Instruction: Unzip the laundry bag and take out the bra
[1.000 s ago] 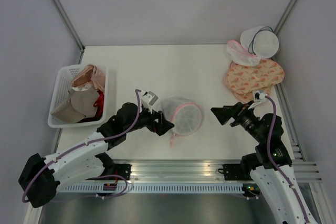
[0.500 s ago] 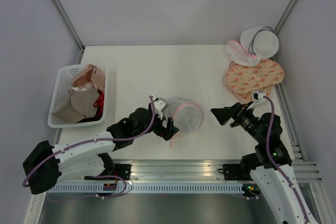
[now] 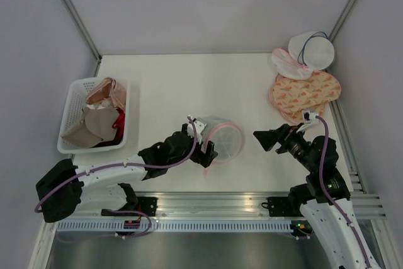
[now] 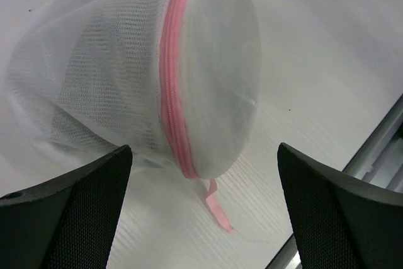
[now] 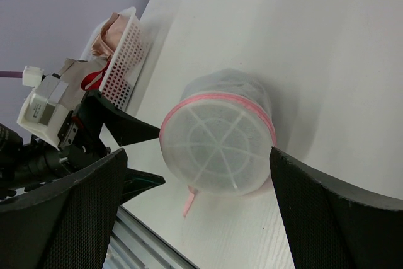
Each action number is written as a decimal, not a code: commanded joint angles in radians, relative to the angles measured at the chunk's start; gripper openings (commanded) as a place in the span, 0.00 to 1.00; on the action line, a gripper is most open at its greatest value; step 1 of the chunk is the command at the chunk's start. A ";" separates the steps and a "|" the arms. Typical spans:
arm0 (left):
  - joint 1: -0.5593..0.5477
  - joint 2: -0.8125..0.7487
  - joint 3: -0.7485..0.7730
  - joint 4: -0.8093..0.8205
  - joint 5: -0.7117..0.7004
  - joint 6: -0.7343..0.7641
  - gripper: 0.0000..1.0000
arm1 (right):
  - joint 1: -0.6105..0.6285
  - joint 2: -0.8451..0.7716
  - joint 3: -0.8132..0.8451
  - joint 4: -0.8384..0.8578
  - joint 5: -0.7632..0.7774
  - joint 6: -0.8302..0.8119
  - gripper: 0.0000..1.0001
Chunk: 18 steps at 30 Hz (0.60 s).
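- Since a second ago the left arm (image 3: pixel 119 169) has stretched further right across the counter (image 3: pixel 189 80), bringing its end effector up to the laundry bag. The right arm (image 3: pixel 318 174) has kept its place.
- At the counter's left edge stands a white basket (image 3: pixel 72 102) of beige, pink and red garments. At the far right corner lie a peach patterned bag (image 3: pixel 305 92) and a white round bag (image 3: pixel 313 50).
- The laundry bag (image 3: pixel 223 138) lies on its side near the front of the counter, between the two arms. One round face is turned toward the right wrist camera.
- The left end effector (image 3: pixel 204 149) is spread wide just beside the bag's near-left side. In the left wrist view its fingers (image 4: pixel 69 212) flank the bag's lower end without gripping it. Whether a tip brushes the mesh I cannot tell.
- The right end effector (image 3: pixel 264 138) also stands wide and holds nothing. It points at the bag from the right with a clear gap between them.
- The pink zipper (image 4: pixel 169 92) circles the bag and looks closed where it can be seen.
- A pink pull tab (image 4: pixel 214 203) trails from the bag's lower edge onto the counter.
- The bra is perhaps the faint grey shade behind the mesh; nothing is clearer.
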 commanded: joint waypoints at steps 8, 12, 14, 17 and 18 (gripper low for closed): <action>-0.007 0.185 0.054 0.103 -0.280 0.010 0.92 | 0.004 -0.028 0.013 0.007 0.002 0.000 0.98; -0.007 0.236 0.057 0.170 -0.235 0.003 0.37 | 0.004 -0.028 0.019 0.004 -0.006 0.002 0.98; -0.007 0.242 0.064 0.189 -0.232 -0.003 0.03 | 0.004 -0.031 0.032 -0.012 -0.010 -0.003 0.98; -0.007 0.226 0.078 0.193 -0.223 -0.017 0.02 | 0.004 -0.041 0.041 -0.026 -0.004 -0.006 0.98; -0.007 0.216 0.083 0.189 -0.217 -0.023 0.02 | 0.004 -0.048 0.043 -0.032 -0.004 -0.008 0.98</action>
